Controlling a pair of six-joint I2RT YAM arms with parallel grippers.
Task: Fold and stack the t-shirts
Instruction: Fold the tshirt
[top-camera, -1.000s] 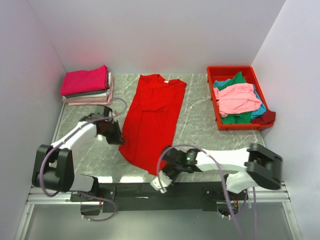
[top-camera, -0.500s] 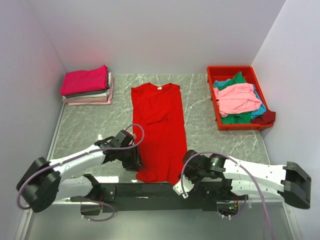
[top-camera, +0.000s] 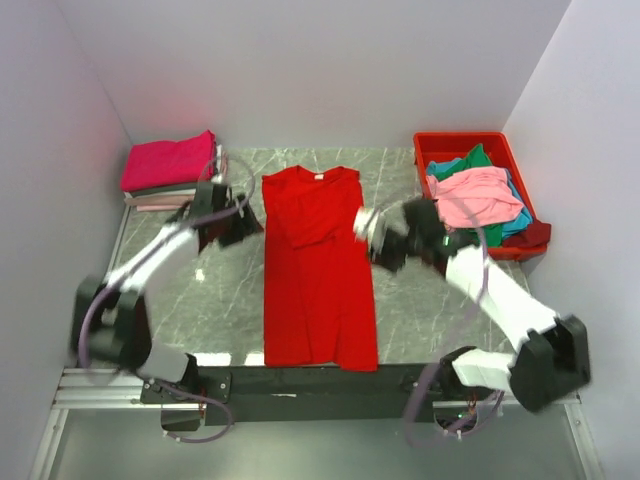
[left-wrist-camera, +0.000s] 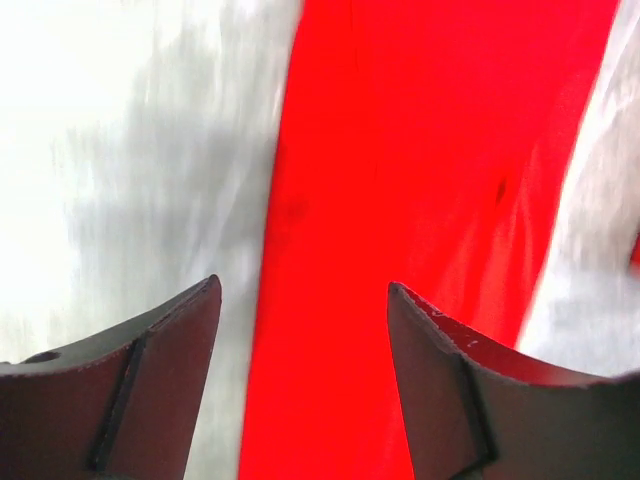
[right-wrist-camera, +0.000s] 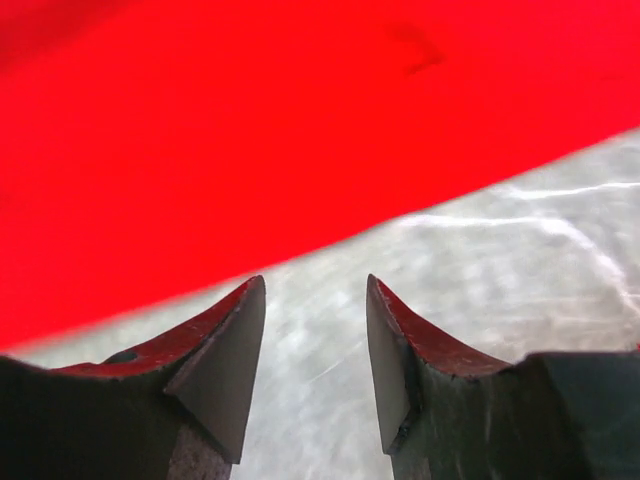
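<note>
Left gripper (left-wrist-camera: 302, 290): jaws apart, nothing btw them. Its wrist view looks down past the open fingers at the red t-shirt (top-camera: 318, 280), whose L edge runs right under the gap, w/ bare table (top-camera: 210, 300) off to its outer side. Right gripper (right-wrist-camera: 315, 285): jaws also apart, empty. The shirt's R edge sits just ahead of its tips, w/ marble directly below.

So the shirt lies flat btw the two grippers, collar on the far side, hem back toward the arm bases. It reads as a long narrow strip, prob w/ sleeves already turned in, though I can't confirm that from here.

Both grippers flank the upper part, one per side, near shoulder level. My read: they're empty bc the cloth is laid out straight, and the L one alone is heading to its L shoulder for a brief pinch to adjust it. Arms are blurred overhead, with both grippers clearly raised above the cloth.

Folded stack (top-camera: 172, 170), magenta on top, sits just outboard of and beyond the L gripper, likely the drop-off for this shirt. Outboard of the R gripper is the red bin (top-camera: 465, 140), holding loose shirts (top-camera: 478, 195) (pink, green, teal) not yet folded.
</note>
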